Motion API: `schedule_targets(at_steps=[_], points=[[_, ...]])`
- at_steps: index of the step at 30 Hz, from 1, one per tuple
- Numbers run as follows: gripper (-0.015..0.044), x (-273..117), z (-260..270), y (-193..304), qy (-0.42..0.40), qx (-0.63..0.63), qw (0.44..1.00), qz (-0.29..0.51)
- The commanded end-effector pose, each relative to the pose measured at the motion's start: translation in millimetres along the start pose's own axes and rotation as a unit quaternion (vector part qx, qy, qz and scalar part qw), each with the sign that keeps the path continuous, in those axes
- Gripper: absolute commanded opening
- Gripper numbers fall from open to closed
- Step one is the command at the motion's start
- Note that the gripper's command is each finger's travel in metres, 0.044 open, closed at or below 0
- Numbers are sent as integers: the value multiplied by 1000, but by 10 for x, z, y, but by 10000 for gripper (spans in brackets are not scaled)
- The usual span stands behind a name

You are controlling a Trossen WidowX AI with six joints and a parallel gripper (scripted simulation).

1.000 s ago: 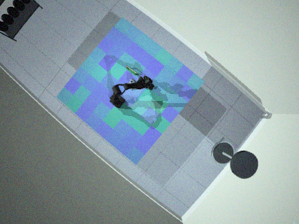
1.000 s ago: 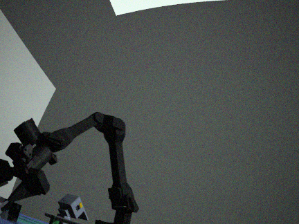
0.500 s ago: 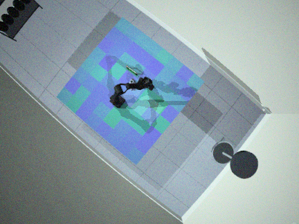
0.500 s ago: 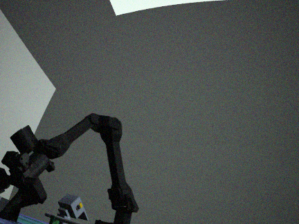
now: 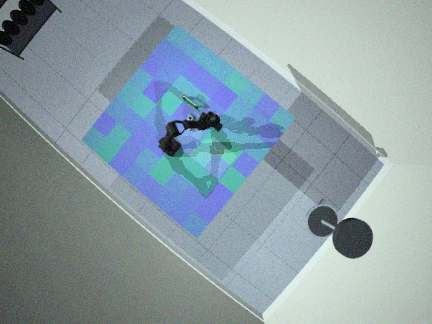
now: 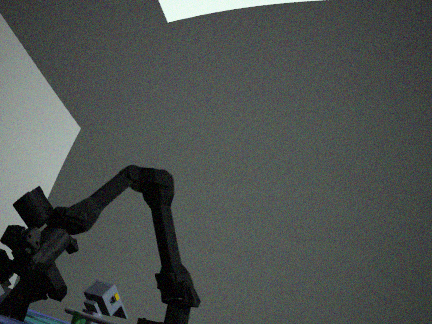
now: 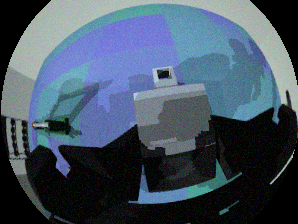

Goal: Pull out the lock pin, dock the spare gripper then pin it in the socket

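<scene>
In the wrist view the spare gripper, a grey block with a dark lower part, stands upright on the mat between my fingers. My gripper is low over it and partly open, with one dark finger on each side; I see no clear contact. The green lock pin lies loose on the mat, and shows at the left in the wrist view. The small grey mount, with a yellow mark, stands near the arm's base. In the overhead view my gripper hides the spare gripper.
The arm's base stands mid-mat on the blue and green patchwork mat. A dark rack is at the table's far corner, and two dark round discs are at the opposite end.
</scene>
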State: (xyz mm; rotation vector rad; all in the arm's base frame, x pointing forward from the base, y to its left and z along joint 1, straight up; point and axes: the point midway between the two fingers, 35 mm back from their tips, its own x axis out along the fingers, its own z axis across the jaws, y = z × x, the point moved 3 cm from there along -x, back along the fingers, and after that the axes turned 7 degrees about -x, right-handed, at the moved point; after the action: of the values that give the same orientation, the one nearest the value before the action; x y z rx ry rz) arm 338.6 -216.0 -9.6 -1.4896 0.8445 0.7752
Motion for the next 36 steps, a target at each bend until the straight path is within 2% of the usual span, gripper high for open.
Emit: schedule_targets(at_steps=[1, 4, 13, 30, 36], points=[[256, 3, 3, 1, -2, -2, 1000, -1], [236, 3, 0, 1, -2, -2, 1000, -1], [0, -209, -44, -164, -1, -2, 1000, -2], [0, -1009, -80, -588, -1, -2, 1000, -2], [0, -981, -70, -555, -3, 1, 1000, 3]])
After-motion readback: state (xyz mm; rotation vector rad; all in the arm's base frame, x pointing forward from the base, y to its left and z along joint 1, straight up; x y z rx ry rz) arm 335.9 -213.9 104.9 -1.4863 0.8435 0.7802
